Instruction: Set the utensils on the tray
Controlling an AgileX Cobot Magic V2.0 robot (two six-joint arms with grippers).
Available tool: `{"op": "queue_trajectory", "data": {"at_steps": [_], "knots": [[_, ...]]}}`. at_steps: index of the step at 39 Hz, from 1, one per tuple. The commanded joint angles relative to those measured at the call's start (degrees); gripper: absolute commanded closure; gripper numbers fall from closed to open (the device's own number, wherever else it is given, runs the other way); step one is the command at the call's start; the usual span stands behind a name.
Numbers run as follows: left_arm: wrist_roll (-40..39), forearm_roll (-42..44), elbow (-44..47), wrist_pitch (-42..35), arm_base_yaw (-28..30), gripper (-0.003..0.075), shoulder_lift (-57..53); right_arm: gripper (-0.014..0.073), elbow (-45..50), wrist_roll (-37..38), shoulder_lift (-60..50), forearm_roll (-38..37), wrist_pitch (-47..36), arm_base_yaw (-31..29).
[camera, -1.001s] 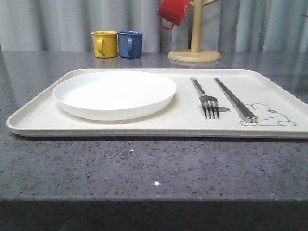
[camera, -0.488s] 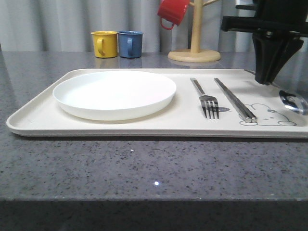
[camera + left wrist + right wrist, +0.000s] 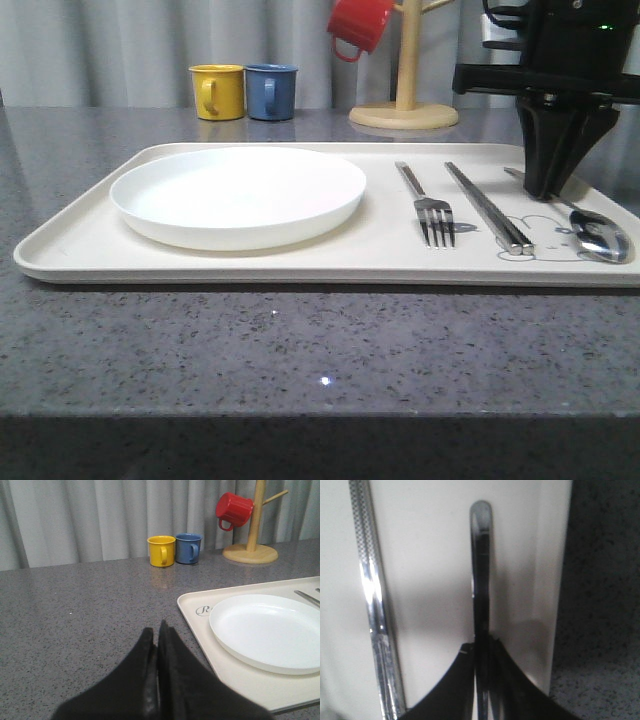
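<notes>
The cream tray lies across the grey table. On its right half lie the fork and, beside it, the pair of chopsticks. My right gripper stands over the tray's right end, shut on the handle of the spoon, whose bowl is low at the rabbit drawing by the tray's front right corner. In the right wrist view the spoon handle runs out from between the fingers, next to the chopsticks. My left gripper is shut and holds nothing, above bare table left of the tray.
A round white plate takes up the tray's left half. Behind the tray stand a yellow mug and a blue mug. A wooden mug tree with a red mug hanging on it is at the back right.
My right gripper came into view from the right with the spoon and has moved left and down over the tray. The spoon's bowl is now lower, by the rabbit drawing.
</notes>
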Motion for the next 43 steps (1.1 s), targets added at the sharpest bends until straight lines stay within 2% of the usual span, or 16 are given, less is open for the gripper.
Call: {"op": "queue_trajectory", "data": {"at_steps": [1, 9, 13, 19, 22, 30, 37, 43], "knots": [[-0.48, -0.52, -1.49, -4.47, 0.04, 0.0738, 0.54, 0.0419, -1.47, 0.12, -2.45, -0.47, 1.58, -0.01], [-0.48, -0.52, -1.49, -4.47, 0.04, 0.0738, 0.54, 0.0263, -5.43, 0.12, -2.52, -1.04, 2.37, -0.01], [-0.48, -0.52, -1.49, -4.47, 0.04, 0.0738, 0.54, 0.0244, -10.9, 0.12, -2.56, -1.99, 6.11, -0.01], [-0.48, -0.52, -1.49, -4.47, 0.04, 0.0738, 0.54, 0.0249, -15.43, -0.63, -5.53, -1.29, 6.08, -0.01], [-0.48, -0.52, -1.49, -4.47, 0.04, 0.0738, 0.54, 0.03, -15.55, -2.18, -8.21, -1.29, 6.08, -0.01], [-0.48, -0.52, -1.49, -4.47, 0.04, 0.0738, 0.54, 0.0654, -13.0, -8.8, -18.22, -1.4, 6.08, 0.69], [-0.48, -0.52, -1.49, -4.47, 0.04, 0.0738, 0.54, 0.0654, -4.49, -10.04, -28.57, -5.37, 5.16, 1.02], [-0.48, -0.52, -1.49, -4.47, 0.04, 0.0738, 0.54, 0.0654, 10.47, -10.15, -40.14, -9.95, -3.2, 1.1]]}}
